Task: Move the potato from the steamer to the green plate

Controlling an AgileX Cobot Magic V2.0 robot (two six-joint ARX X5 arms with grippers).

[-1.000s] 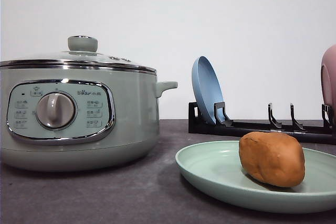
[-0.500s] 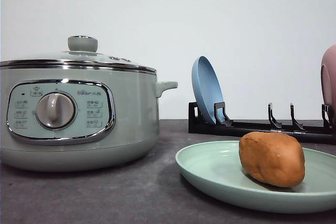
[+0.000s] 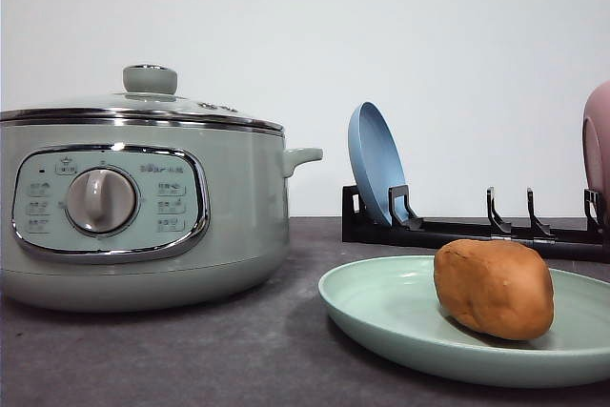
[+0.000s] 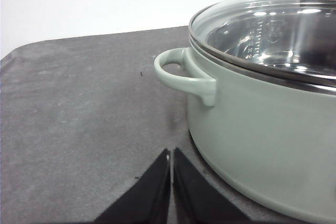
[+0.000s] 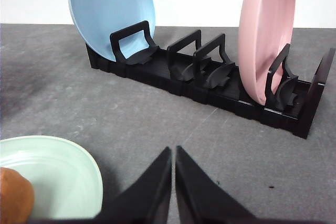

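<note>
Both sets of fingers were clenched and empty, left (image 4: pixel 171 153) beside the steamer (image 4: pixel 262 103), right (image 5: pixel 173 150) near the green plate (image 5: pixel 63 171). Potato (image 3: pixel 493 289) sat on the plate.

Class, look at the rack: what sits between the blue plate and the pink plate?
In the right wrist view, the blue plate and pink plate stand at opposite ends of the black rack; between them are only unfilled slots.

orange-brown potato (image 3: pixel 493 289), mint-green plate (image 3: pixel 381 307), sage-green steamer (image 3: pixel 143 207)
</note>
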